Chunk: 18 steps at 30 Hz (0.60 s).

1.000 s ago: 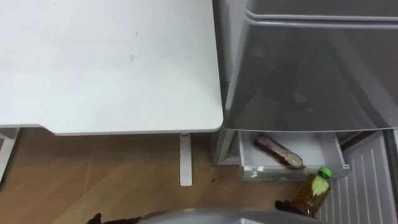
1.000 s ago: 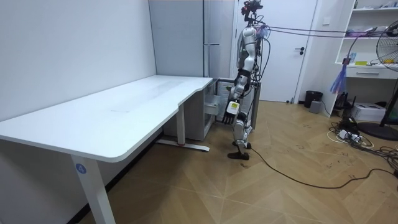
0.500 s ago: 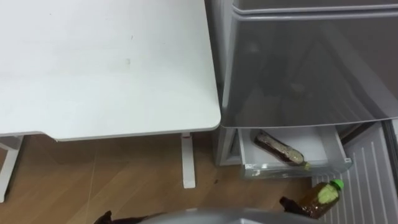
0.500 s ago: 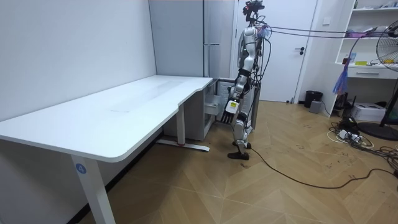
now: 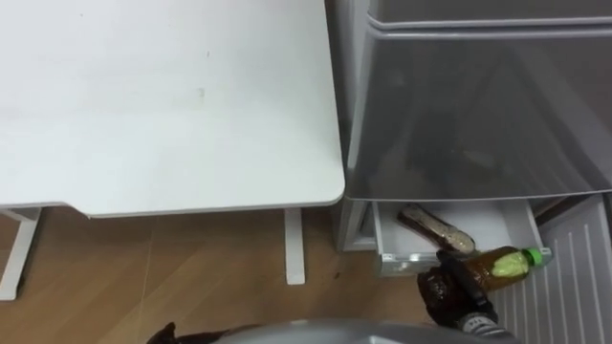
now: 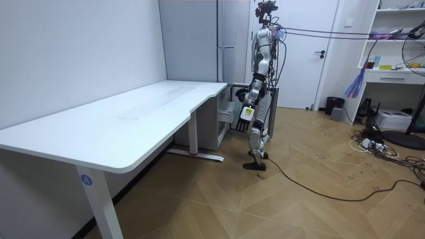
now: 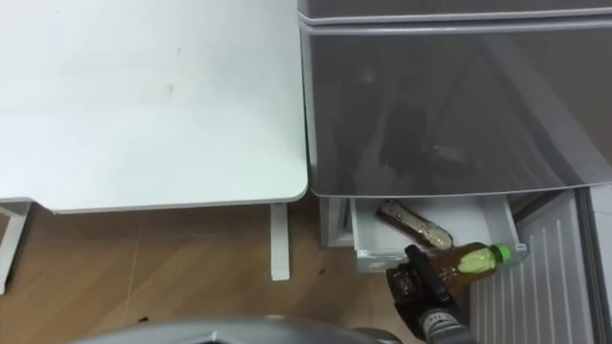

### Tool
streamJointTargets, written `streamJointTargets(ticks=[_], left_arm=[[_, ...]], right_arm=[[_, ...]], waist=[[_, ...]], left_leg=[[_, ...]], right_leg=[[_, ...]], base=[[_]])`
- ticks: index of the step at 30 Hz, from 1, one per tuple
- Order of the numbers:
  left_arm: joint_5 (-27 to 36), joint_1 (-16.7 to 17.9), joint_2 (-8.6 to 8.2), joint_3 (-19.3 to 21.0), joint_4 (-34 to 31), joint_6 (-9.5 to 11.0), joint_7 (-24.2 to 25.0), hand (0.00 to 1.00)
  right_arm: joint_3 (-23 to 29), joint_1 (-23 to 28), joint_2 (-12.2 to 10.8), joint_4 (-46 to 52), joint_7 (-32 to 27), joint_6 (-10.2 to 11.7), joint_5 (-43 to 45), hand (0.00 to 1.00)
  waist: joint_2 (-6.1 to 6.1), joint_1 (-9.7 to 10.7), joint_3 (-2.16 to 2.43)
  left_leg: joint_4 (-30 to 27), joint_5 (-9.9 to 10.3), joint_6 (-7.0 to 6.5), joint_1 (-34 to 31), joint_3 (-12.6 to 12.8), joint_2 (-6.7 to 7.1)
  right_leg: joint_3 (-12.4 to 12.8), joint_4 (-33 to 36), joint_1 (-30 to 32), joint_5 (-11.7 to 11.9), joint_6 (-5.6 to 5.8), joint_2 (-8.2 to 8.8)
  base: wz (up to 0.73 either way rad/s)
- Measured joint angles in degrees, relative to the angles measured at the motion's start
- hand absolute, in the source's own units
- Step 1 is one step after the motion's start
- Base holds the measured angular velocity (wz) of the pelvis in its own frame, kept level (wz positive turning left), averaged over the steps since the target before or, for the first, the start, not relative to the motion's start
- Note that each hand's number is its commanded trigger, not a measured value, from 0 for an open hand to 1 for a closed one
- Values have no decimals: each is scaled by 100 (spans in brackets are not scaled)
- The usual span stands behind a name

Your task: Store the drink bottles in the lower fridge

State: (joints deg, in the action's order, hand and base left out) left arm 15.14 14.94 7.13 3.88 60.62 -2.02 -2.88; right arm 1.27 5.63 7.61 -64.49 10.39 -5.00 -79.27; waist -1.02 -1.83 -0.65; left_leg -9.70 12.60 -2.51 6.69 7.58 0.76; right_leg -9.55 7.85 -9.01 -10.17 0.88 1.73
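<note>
In the left eye view, the black right hand (image 5: 448, 289) comes in from the lower right with its fingers curled round the near end of a brown plastic drink bottle with a green cap (image 5: 505, 264). The bottle lies almost level, cap pointing right, at the front right rim of the pulled-out white drawer (image 5: 404, 262) at the bottom of the tall grey fridge (image 5: 459, 105). A second brown bottle (image 5: 435, 227) lies slantwise inside that drawer. The bare white tabletop (image 5: 163, 96) fills the left, with wooden floor (image 5: 191, 272) below it. In the room view, the robot stands upright on the parquet at the fridge, at the far end of the tabletop. In the right eye view, the held bottle's cap sits just at the drawer's right front corner.
</note>
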Motion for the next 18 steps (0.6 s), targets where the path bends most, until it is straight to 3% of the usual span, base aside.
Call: streamJointTargets(ticks=[7, 18], left_arm=[[-9, 165, -2, -185, -7, -4, 1, 0], [-496, 241, 3, -183, -8, -39, 12, 0]], right_arm=[[6, -1, 2, 52, 2, 14, -250, 100], [10, -9, 18, 361, -9, 39, -251, 100]], waist=[[-116, -8, 28], [-115, -5, 24]], left_leg=[[0, 1, 2, 9, 0, -1], [-133, 25, -19, -40, -127, -1]], right_leg=[[-1, 4, -1, 0, 0, -3], [-27, 84, -36, -1, 2, 27]], base=[[0], [3]])
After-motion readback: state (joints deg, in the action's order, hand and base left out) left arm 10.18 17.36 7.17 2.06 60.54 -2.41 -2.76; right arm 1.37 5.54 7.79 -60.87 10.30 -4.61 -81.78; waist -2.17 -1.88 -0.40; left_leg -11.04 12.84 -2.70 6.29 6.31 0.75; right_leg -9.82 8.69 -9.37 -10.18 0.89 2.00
